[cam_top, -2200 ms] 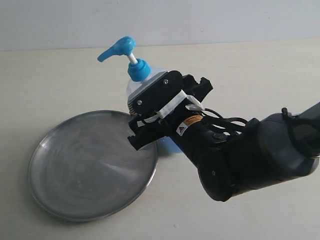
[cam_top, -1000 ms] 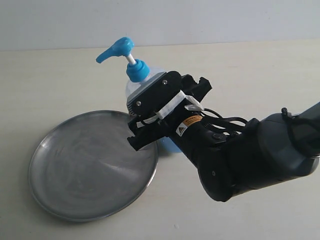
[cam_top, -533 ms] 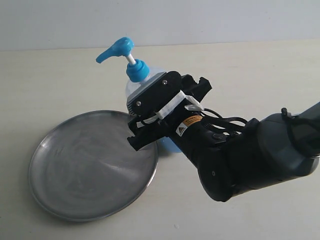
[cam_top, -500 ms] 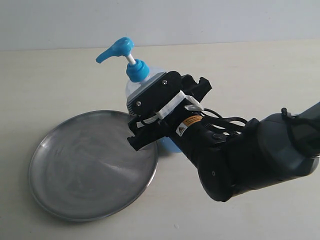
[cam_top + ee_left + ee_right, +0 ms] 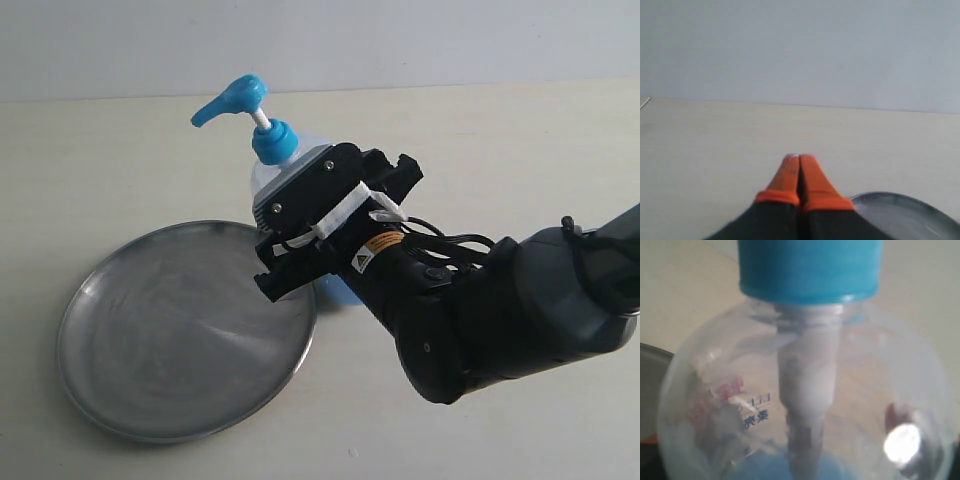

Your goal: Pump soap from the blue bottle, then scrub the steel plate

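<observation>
Left fingers [image 5: 788,176] were pressed together with nothing between them, above the worktop [image 5: 500,140] near the steel plate [image 5: 160,340] rim. Right fingers [image 5: 290,268] sat either side of the blue bottle [image 5: 272,142]; contact could not be confirmed. Bottle was tilted just beside the plate's rim. Plate surface appeared dry.
</observation>
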Motion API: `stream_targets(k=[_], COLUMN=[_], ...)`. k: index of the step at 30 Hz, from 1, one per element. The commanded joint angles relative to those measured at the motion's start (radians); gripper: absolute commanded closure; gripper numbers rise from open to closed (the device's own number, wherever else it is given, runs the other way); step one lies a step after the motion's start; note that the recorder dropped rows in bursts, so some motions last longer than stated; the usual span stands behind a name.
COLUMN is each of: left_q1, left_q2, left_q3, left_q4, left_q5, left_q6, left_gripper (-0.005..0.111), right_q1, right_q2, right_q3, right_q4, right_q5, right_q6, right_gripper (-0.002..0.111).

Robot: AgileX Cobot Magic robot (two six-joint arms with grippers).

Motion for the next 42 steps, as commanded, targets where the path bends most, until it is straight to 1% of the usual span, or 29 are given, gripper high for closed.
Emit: stream_targets(k=[1, 7, 12, 42], left_q1=[0.002, -0.005, -0.07, -0.068], left_q2=[0.077, 0.2, 0.292, 0.299], left_q3=[-0.11, -0.274, -0.374, -0.38], left_q4=[-0.006, -0.006, -0.002, -0.002], left_q5=[-0.002, -0.002, -0.005, -0.009], left_q6=[-0.004, -0.004, -0.004, -0.004], left_gripper=[0.107, 0.107, 0.107, 0.107], right_q1=[0.0, 0.0, 0.0, 0.0], right_q2=[0.0, 0.0, 0.0, 0.0], right_q3=[-0.006, -0.006, -0.006, -0.002], right_q4=[-0.011, -0.011, -0.011, -0.012], right_q5=[-0.023, -0.028, -0.028, -0.015], right_q6=[-0.01, -0.01, -0.01, -0.001], right_gripper=[0.108, 0.108, 0.108, 0.108])
